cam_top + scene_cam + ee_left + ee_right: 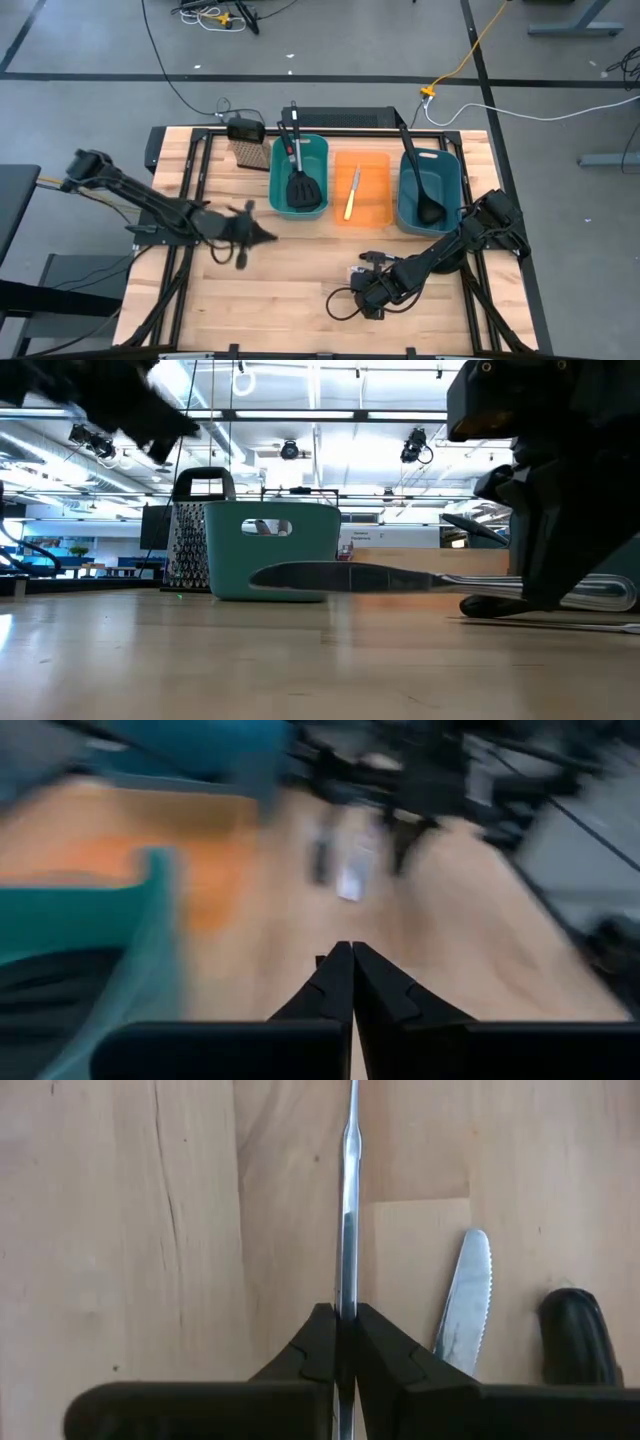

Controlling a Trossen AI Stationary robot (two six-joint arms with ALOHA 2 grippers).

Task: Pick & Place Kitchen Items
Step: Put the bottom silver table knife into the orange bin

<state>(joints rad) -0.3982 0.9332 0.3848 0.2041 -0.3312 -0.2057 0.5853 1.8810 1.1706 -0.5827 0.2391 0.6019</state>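
Your right gripper (344, 1342) sits low at the table's (290, 290) near middle, its fingers pinching a slim silver knife (347, 1210) on edge; a second knife (463, 1300) lies just beside it on the wood. Your left gripper (351, 982) hangs above the table left of the bins, fingers pressed together on nothing. Farther back, the left teal bin (322, 160) holds a spatula (303, 185), the orange bin (375, 185) a yellow-handled knife (351, 195), the right teal bin (452, 185) a ladle (424, 190).

Non-task items, upper middle of frame
Grater (247, 146) left of teal bin (299, 178); orange bin (362, 190), second teal bin (429, 190) rightward.
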